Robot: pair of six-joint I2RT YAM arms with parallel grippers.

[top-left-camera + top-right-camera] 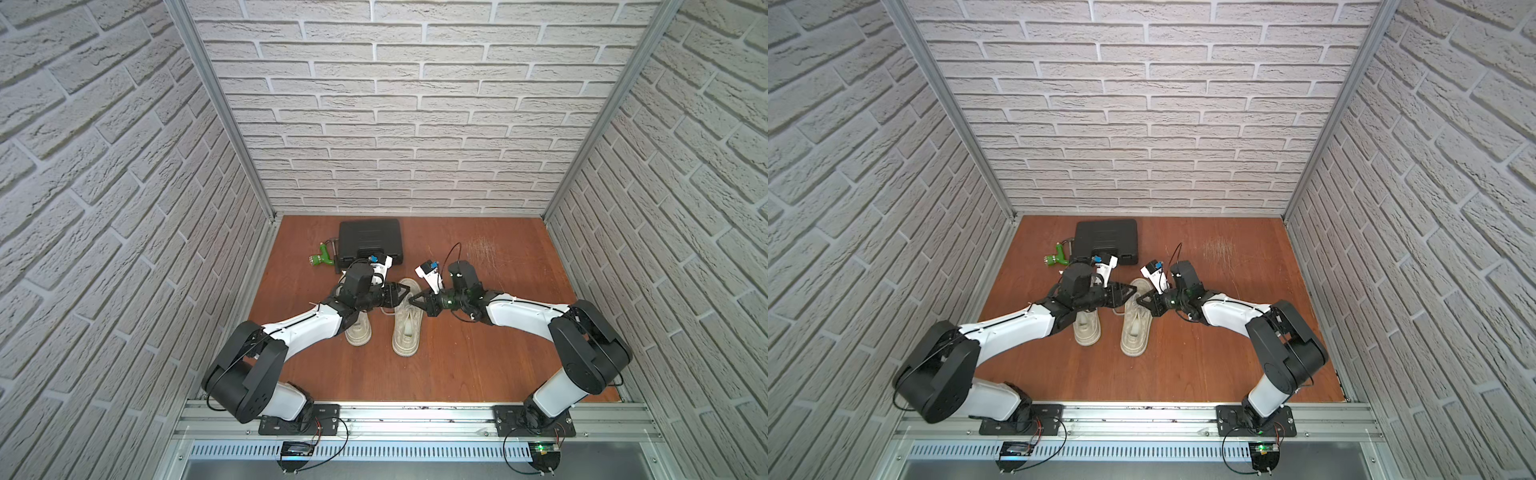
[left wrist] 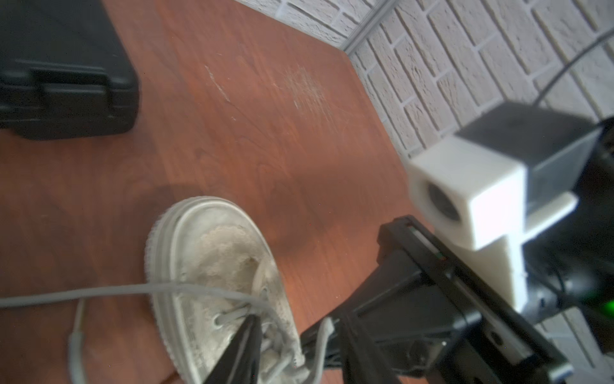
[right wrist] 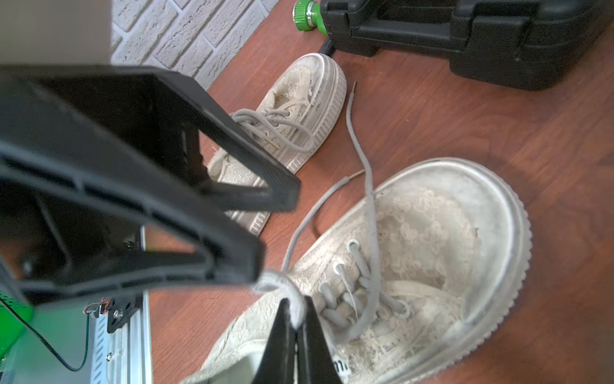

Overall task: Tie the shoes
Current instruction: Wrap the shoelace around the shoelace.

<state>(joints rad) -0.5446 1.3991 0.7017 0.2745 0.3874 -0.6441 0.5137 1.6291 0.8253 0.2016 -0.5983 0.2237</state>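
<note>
Looking down, I found my right hand (image 3: 295, 311) pinched shut on a lace (image 3: 282, 286) just above one shoe (image 3: 432, 259). My left hand (image 3: 272, 232) stood open close beside it, and the other shoe (image 3: 299, 99) lay alongside on the surface (image 3: 498, 133).

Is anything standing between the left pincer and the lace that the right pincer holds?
Nothing visible does. The left pincer stands open right beside the lace, which the right pincer pinches just above the shoe.

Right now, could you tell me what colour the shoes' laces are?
Pale grey laces, clearest in the right wrist view.
</note>
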